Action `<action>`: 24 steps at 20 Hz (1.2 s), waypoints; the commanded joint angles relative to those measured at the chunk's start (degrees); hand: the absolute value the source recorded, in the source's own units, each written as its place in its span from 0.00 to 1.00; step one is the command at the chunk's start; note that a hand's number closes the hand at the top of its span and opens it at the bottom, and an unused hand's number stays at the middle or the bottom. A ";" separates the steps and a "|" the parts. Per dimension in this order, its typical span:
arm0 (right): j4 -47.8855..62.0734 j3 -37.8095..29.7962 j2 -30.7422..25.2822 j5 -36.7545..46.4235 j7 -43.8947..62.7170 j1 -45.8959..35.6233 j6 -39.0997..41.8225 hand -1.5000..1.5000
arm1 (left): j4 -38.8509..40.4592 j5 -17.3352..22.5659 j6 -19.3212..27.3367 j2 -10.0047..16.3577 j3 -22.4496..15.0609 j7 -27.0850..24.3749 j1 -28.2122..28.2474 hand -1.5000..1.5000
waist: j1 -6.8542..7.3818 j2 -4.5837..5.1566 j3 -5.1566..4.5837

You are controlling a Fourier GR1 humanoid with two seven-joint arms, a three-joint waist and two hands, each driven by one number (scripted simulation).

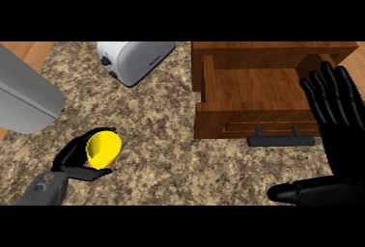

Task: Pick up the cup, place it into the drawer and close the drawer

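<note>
Speckled stone counter, seen steeply from above. Left hand at lower left, fingers and thumb curled round a yellow cup; cup tilted, its open mouth facing up toward the view, with a patch of red-orange low on its side by the thumb. Cannot tell whether the cup touches the counter. Cup well apart from the wooden drawer, which stands pulled open at upper right; black bar handle on its front panel. Right hand rests at the right edge, fingers straight and spread, pointing up, overlapping the drawer's right side, holding nothing. White toaster at top centre, left of the drawer. Large grey rounded object at left edge.
</note>
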 commanded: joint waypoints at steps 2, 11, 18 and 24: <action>-0.01 -1.84 -1.48 -1.93 -0.54 0.60 1.67 0.00 | -0.44 1.14 -12.07 -2.40 -1.73 -8.75 0.93 1.00 | -0.39 0.10 -0.14; -0.52 -0.94 0.17 -0.28 -1.26 1.23 0.00 0.00 | -2.99 6.12 4.17 -5.08 2.91 -11.87 0.48 1.00 | 0.22 -0.07 -0.05; -2.36 -1.55 -1.04 -1.06 1.89 0.56 -0.08 0.00 | -5.24 13.23 20.85 -8.66 12.47 -16.51 4.43 1.00 | 0.95 -0.28 0.02; 2.09 -4.41 -1.75 -2.35 -0.10 -0.63 0.60 0.00 | -21.91 14.76 22.56 -12.17 8.76 -7.64 5.56 1.00 | 1.60 -0.50 0.15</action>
